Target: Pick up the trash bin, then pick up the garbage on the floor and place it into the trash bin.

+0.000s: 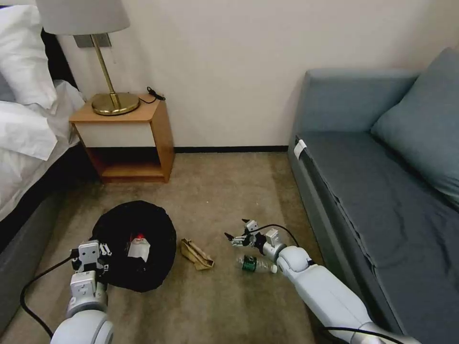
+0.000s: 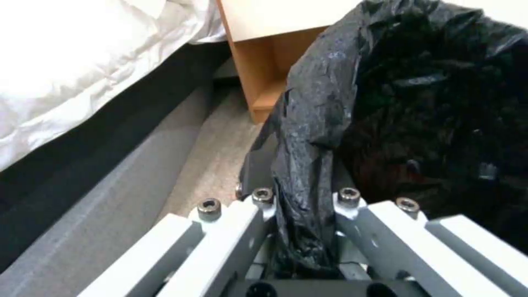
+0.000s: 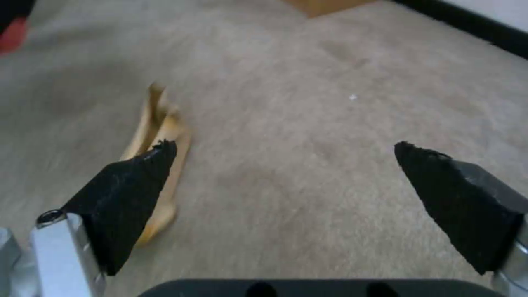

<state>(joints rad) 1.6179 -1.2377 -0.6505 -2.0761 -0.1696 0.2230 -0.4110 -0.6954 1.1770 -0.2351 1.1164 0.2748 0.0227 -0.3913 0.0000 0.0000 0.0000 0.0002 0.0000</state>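
Holding the near rim of the small round bin lined with crinkly black plastic [image 1: 136,239], the left gripper [image 1: 98,262] has its jaws pinched on a fold of the liner, as the left wrist view confirms [image 2: 302,206]; a red-and-white crumpled packet [image 1: 138,246] already lies inside. The right gripper [image 1: 239,235] hovers low over the carpet with its jaws spread wide and nothing between them [image 3: 286,173]. From the jaws, the tan crumpled paper [image 1: 196,254] lies at about 8 o'clock in the head view, near the bin's right edge, its long axis running from 10 to 4 o'clock. The small clear bottle with green label [image 1: 256,264] lies on its side at about 5 o'clock, beside the right wrist, axis roughly 9 to 3. By judgement, the right arm is nearer both pieces.
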